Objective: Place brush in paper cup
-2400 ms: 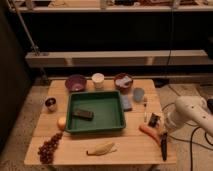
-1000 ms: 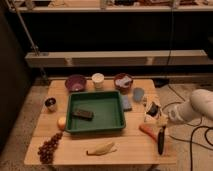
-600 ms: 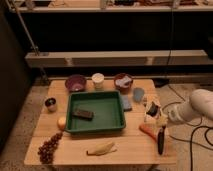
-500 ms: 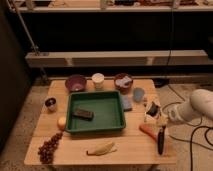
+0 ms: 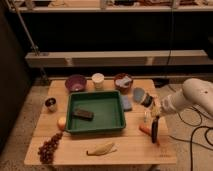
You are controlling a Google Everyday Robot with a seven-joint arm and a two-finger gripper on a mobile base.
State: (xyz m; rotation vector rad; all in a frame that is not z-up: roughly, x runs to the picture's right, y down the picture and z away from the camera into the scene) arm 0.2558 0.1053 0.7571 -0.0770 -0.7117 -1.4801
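The brush (image 5: 154, 132) hangs near the right edge of the table (image 5: 75, 152), just beside the carrot (image 5: 144, 129). Its long axis is almost upright and the free end points down. My pincer (image 5: 152, 116) is closed on its upper end. The paper cup (image 5: 98, 80) stands well apart, at the back edge. On the way, I think the slim handle may slip, or tip the cup.

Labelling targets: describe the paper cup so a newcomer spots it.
On the wooden table, look at the back row behind the green tray, far from the pincer gripping the brush at the right edge. The paper cup stands between a purple bowl and a brown bowl: the only cream cylinder.
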